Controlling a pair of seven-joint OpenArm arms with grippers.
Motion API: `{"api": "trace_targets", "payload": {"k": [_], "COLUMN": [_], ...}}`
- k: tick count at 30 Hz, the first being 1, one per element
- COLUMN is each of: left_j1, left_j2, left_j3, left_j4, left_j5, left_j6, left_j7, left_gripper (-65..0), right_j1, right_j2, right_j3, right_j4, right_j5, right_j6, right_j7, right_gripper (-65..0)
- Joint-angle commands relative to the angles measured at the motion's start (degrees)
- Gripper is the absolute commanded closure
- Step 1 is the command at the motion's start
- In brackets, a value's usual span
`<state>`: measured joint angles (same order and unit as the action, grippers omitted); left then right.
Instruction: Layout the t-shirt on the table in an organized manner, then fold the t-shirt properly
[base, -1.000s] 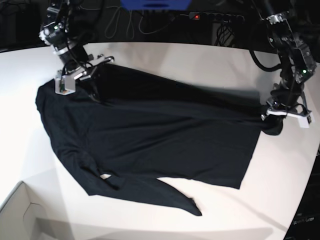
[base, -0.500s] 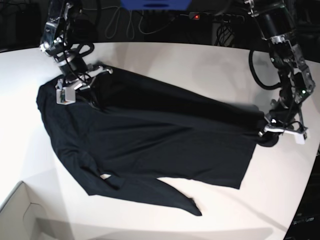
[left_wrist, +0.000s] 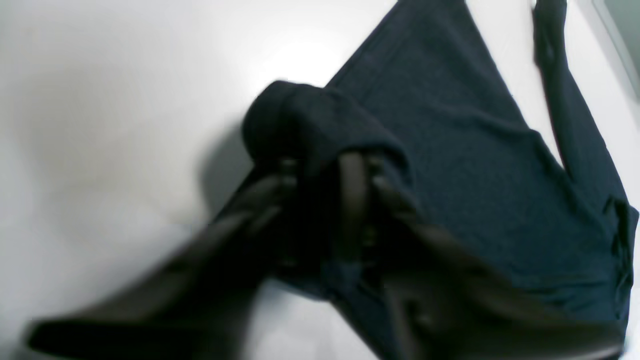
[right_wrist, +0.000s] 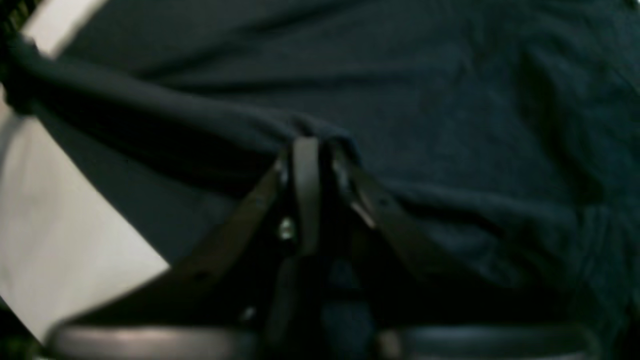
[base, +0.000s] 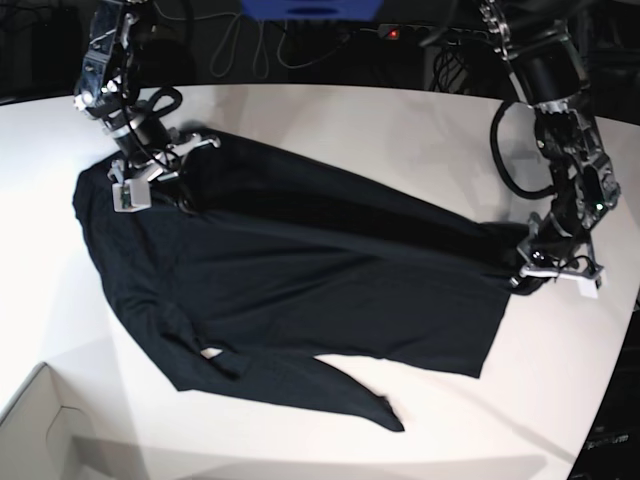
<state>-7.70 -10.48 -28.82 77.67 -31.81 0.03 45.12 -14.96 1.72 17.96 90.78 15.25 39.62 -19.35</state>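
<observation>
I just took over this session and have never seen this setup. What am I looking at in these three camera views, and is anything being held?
Two robot arms work over a white table. The base view looks down from in front; the other two cameras sit on the wrists. A black t-shirt lies spread, partly rumpled. The left gripper, on the base view's right, is at a bunched corner; the right gripper is at the opposite edge. Both jaws straddle fabric, but blur hides whether they are clamped. A cardboard box corner shows at the lower left.
</observation>
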Motion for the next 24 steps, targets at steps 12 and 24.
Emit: {"api": "trace_targets", "payload": {"k": [12,24], "left_j1": [4.14,13.02], "left_j2": [-3.72,-3.37], "left_j3": [3.02,2.66], "left_j4": [7.12,5.89], "left_j5": [-1.29,-1.29], "left_j6": [0.01,0.01], "left_j7": [-0.68,-7.8], "left_gripper": [-33.2,-33.3], "right_j1": [-0.47,-4.86], "right_j2": [-1.5,-1.67], "right_j3": [8.81,14.18], "right_j4": [8.07,9.13], "right_j5": [1.41,1.41], "right_j6": [0.38,0.38], "right_j7": [0.59,0.59], "right_gripper": [-31.5,-31.8]}}
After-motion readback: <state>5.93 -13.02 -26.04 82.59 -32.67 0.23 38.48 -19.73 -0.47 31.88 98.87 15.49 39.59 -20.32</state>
